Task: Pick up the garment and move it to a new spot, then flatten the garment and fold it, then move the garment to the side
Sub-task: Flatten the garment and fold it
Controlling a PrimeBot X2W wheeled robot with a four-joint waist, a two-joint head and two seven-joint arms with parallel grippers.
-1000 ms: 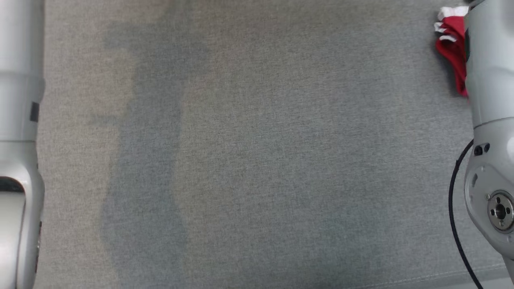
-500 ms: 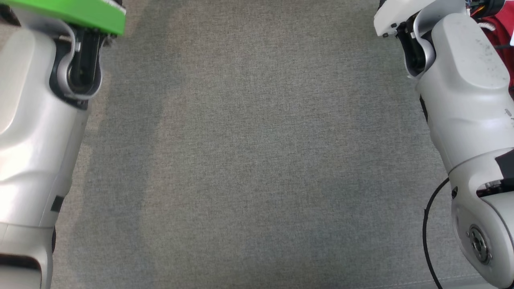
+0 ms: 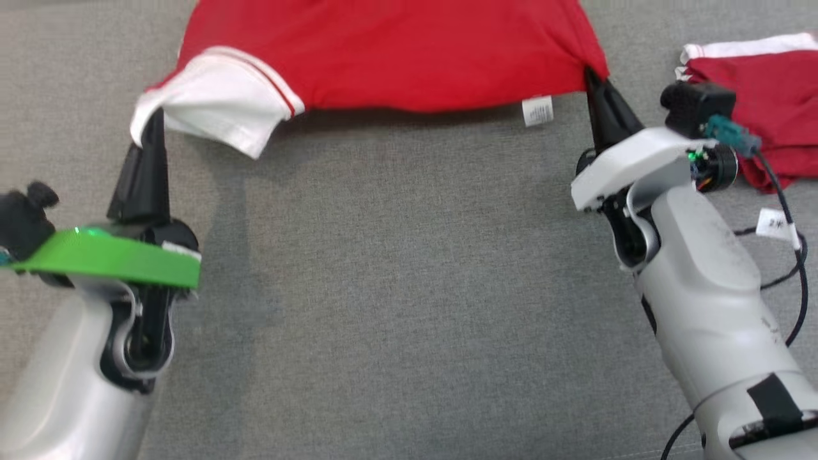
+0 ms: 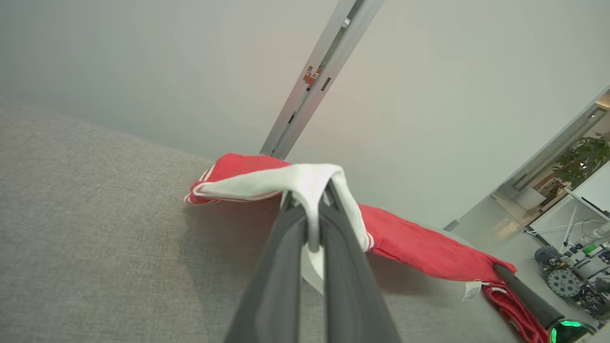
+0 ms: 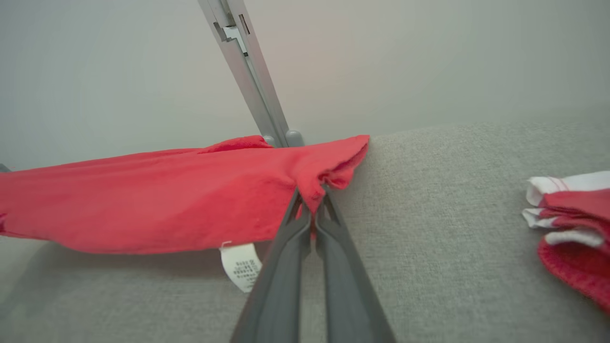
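A red garment (image 3: 396, 51) with white sleeve cuffs is stretched between both grippers at the far side of the grey cloth surface (image 3: 396, 287). My left gripper (image 3: 155, 118) is shut on its white sleeve (image 4: 305, 186). On the other end, my right gripper (image 3: 591, 76) is shut on the red corner (image 5: 314, 190). The near edge of the garment (image 5: 143, 205) hangs lifted off the surface, casting a shadow below it. A white care label (image 3: 537, 110) dangles from that edge near the right gripper.
A second red and white garment (image 3: 760, 83) lies folded at the far right, beside my right wrist. A grey metal post (image 5: 248, 71) rises against a pale wall behind the surface. Black cables (image 3: 783, 255) trail along my right arm.
The head camera has swung up, bringing the garment and both grippers into the picture. The grippers stay shut throughout.
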